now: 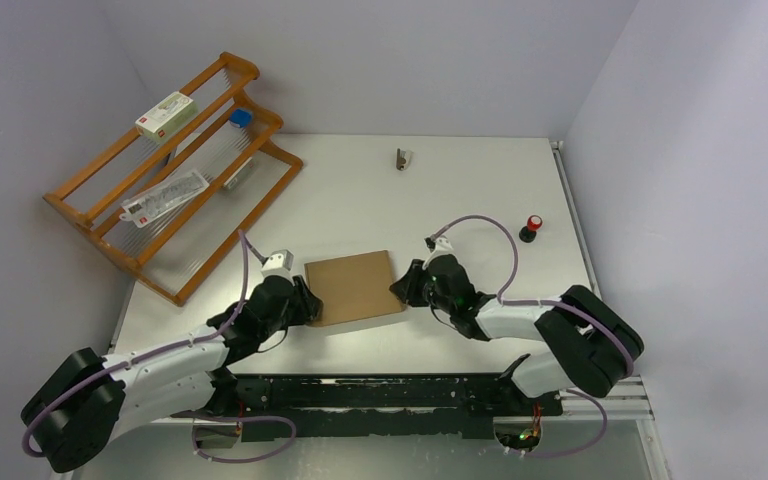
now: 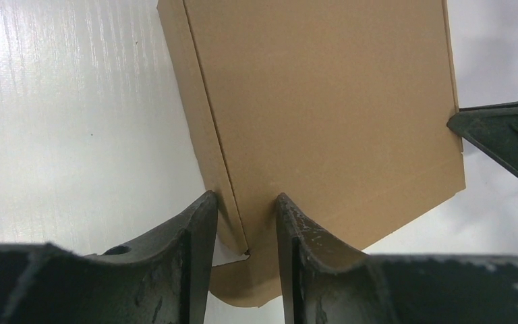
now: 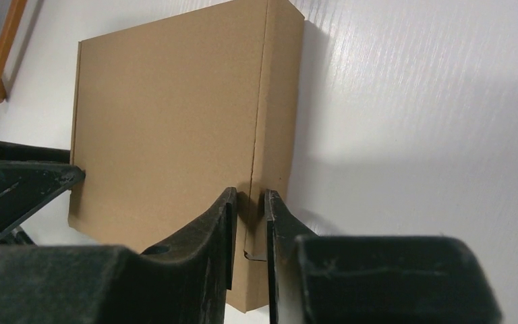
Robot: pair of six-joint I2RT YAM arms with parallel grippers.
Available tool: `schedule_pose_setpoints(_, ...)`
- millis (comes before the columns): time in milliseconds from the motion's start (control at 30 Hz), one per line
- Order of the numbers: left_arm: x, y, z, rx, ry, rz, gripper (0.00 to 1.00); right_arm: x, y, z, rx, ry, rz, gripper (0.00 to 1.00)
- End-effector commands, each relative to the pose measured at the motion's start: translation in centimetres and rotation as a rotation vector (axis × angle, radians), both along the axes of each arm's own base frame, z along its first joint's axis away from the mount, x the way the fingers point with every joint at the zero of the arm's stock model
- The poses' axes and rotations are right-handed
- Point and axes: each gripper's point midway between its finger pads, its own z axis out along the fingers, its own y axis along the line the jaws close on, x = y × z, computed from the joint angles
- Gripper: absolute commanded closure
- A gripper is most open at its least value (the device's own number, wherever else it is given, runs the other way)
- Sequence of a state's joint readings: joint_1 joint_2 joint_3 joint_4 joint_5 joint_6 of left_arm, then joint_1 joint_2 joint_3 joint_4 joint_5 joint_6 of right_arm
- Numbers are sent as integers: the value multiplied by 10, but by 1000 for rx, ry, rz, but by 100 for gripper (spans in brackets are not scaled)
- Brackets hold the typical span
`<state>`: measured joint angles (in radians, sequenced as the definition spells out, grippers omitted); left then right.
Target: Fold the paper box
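Observation:
The paper box point(image 1: 355, 285) lies flat and closed on the white table between my two arms, plain brown cardboard. My left gripper point(image 1: 305, 300) is at its near left corner. In the left wrist view the paper box point(image 2: 324, 101) fills the middle of the frame, and my left gripper point(image 2: 243, 199) stands open with its tips astride the left wall's crease. My right gripper point(image 1: 407, 285) is at the near right corner. In the right wrist view my right gripper point(image 3: 249, 192) has its jaws a narrow gap apart over the side crease of the paper box point(image 3: 168, 121), cardboard showing through the gap.
A wooden rack point(image 1: 175, 170) stands at the far left, with a white carton with red print point(image 1: 166, 114) and flat packets on it. A small grey object point(image 1: 402, 159) sits at the back. A red-capped black item point(image 1: 533, 227) stands near the table's right edge.

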<state>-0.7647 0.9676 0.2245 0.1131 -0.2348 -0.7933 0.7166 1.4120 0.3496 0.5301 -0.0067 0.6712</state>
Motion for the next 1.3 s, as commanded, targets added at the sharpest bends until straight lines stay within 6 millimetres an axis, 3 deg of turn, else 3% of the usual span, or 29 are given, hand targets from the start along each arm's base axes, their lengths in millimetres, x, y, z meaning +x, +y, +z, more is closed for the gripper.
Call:
schedule_pose_setpoints(0, -6, 2, -4, 12, 15, -14, 61, -28, -6, -19, 1, 112, 64, 76)
schedule_pose_setpoints(500, -8, 4, -7, 21, 29, -23, 64, -38, -18, 1, 121, 92, 100, 60)
schedule_pose_setpoints(633, -9, 3, -8, 14, 33, -26, 67, -40, -25, -2, 100, 91, 87, 63)
schedule_pose_setpoints(833, -11, -1, -15, 7, 52, -39, 75, -48, -29, -21, 66, 155, 88, 74)
schedule_pose_setpoints(1000, -11, -2, -23, 14, 66, -43, 77, -50, -32, -36, 24, 199, 84, 77)
schedule_pose_setpoints(1167, -4, 4, -28, 62, 62, -14, 78, -42, -40, -44, -34, 200, 38, 77)
schedule_pose_setpoints(1267, 5, 9, -22, 81, 41, 22, 76, -30, -38, -35, -59, 165, 35, 77)
